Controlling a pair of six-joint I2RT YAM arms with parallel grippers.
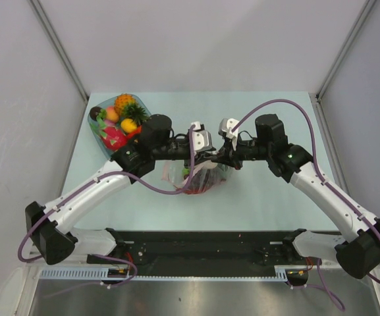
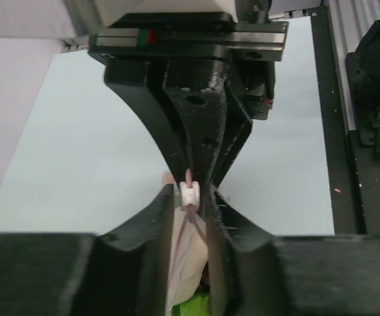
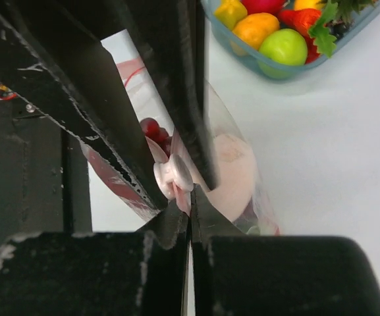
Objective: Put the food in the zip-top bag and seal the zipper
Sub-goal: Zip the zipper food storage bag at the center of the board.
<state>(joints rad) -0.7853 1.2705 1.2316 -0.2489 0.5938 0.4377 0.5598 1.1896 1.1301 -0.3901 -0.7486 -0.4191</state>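
Status: both claws meet over the bag (image 1: 193, 179), which sits mid-surface (image 1: 269, 197) between my arms, top edge pinched where they meet.

- Left claw (image 2: 190, 197): closing on the white slider (image 3: 172, 176), tips flanking it, not yet tight.
- Right claw (image 3: 188, 209): clenched flat on the zipper (image 2: 188, 175) strip just beside the slider, anchoring that end.
- Grapes (image 3: 151, 126) and a pale piece show through the film, so some food is inside.
- A heap of toy fruit (image 1: 122, 118) sits in the tray (image 3: 269, 68) at the far left, not bagged.

My read of the step in hand: run the slider along the strip. To do it well:
- Right holds firm as the anchor, no twisting.
- Left pulls straight along the strip line, away from right and level. That keeps the strip taut and the slider on its track.
- Go slow. I expect thin film like this to bunch if I drag downward.
- The far end of the strip is hidden in every view, so I can't tell how much is closed.

Flag: sealing now strands the tray fruit.
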